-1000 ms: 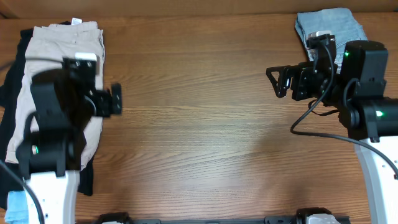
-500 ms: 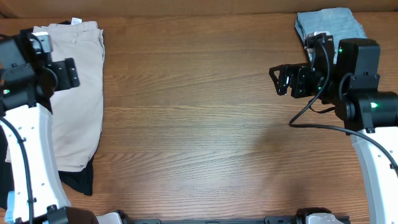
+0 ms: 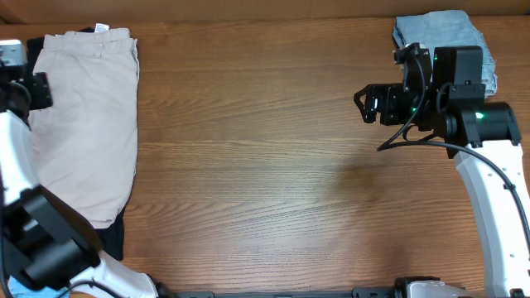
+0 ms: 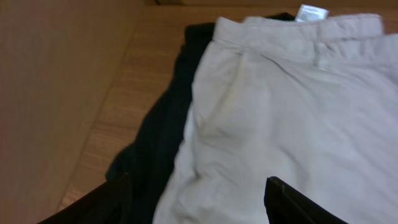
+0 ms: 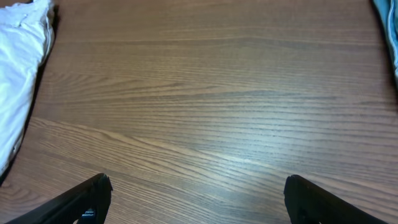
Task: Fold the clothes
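Beige shorts [image 3: 87, 124] lie at the bench's [image 3: 265, 165] left edge atop a black shirt [image 4: 158, 143]; the open, empty left hand [image 4: 196, 205] hovers over them and could pinch the shirt too, while the open right hand [image 5: 199, 199] hangs well apart.

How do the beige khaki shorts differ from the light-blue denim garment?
Colour: the beige khaki cotton shorts are tan, the light-blue denim garment is blue. Size: the shorts cover far more table than the denim garment. Pose: the shorts lie over a black cloth; the denim garment lies on bare wood. Both rest on the brown wooden table.
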